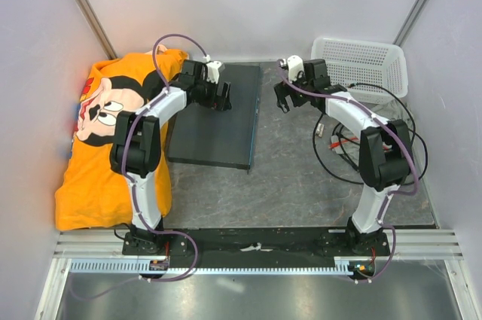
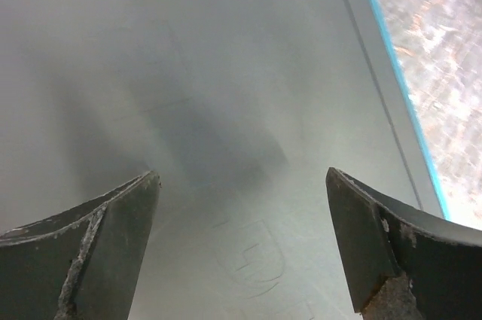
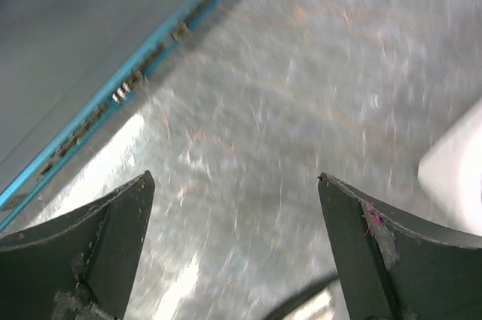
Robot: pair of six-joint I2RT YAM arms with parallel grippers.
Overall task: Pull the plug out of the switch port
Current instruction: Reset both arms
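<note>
Left tool (image 2: pixel 241 177), fingers wide apart and empty, hangs just over the dark top of the switch (image 1: pixel 215 120), likely placed to steady it; right tool (image 3: pixel 235 178), likewise apart and empty, hangs above bare desk (image 1: pixel 286 177) beside the switch's teal port face, with a black cable (image 1: pixel 322 156) lying loose to its right, so the pull looks done

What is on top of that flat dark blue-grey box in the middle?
Nothing visible lies on the flat dark blue-grey switch; the left gripper hangs over its far end, fingers apart. The black-and-white left arm covers part of that top, so that patch is unseen.
</note>
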